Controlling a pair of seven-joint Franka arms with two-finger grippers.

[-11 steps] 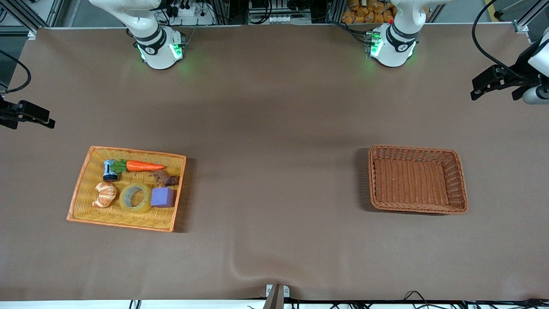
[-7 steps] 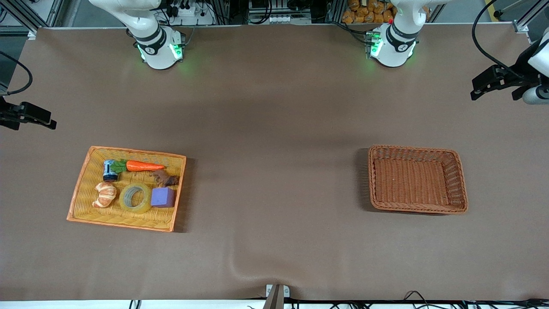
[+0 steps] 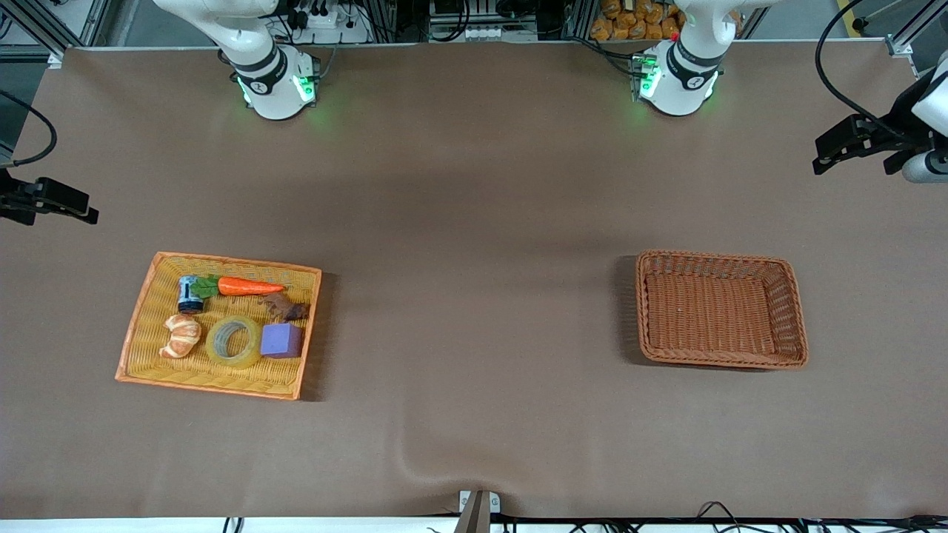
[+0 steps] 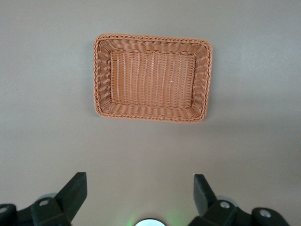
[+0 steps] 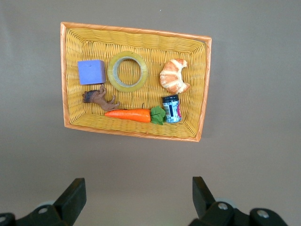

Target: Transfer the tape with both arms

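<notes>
The tape [image 3: 233, 341] lies flat in the yellow basket [image 3: 141, 326] toward the right arm's end of the bench [image 3: 474, 222], between a croissant [image 3: 181, 335] and a purple cube [image 3: 281, 340]. A little farther from the front camera in the same basket lie a brown toy animal [image 3: 285, 306], a carrot [image 3: 241, 286] and a small dark jar [image 3: 189, 295]. The brown basket [image 3: 792, 311] stands well apart, toward the left arm's end. The right gripper [image 5: 136, 197] waits high above the bench near the yellow basket, jaws apart, holding nothing. The left gripper [image 4: 140, 195] waits high above the bench near the brown basket, jaws apart too.
</notes>
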